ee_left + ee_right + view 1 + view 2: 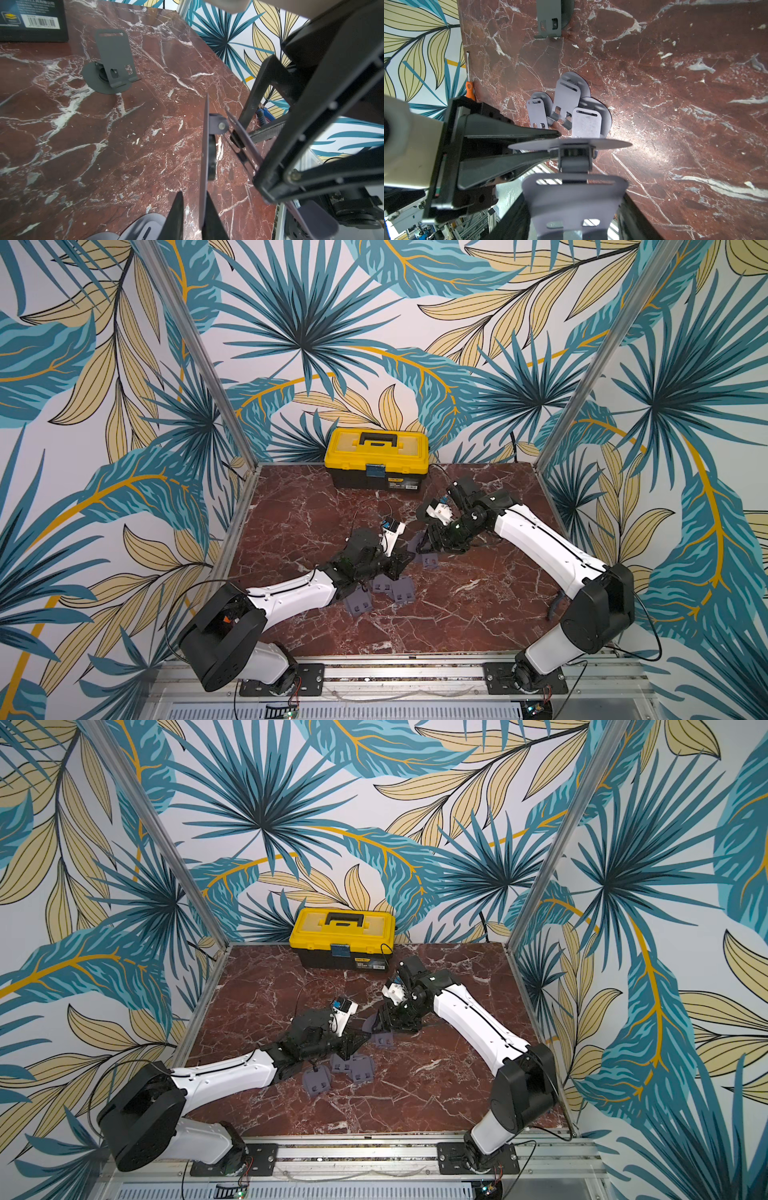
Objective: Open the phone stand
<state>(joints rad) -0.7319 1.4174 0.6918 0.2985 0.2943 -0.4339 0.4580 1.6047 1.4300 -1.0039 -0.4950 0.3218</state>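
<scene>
A grey phone stand hangs over the middle of the table between my two grippers, partly unfolded at its hinge. The right gripper is shut across the width of its back plate. The left gripper straddles the rim of the round base disc. Its jaws stand slightly open, one finger against the disc and a narrow gap at the other.
Three folded grey stands lie overlapped just in front of the left gripper. An unfolded stand stands upright on the marble. A yellow toolbox sits at the back wall. An orange-handled screwdriver lies at a table edge.
</scene>
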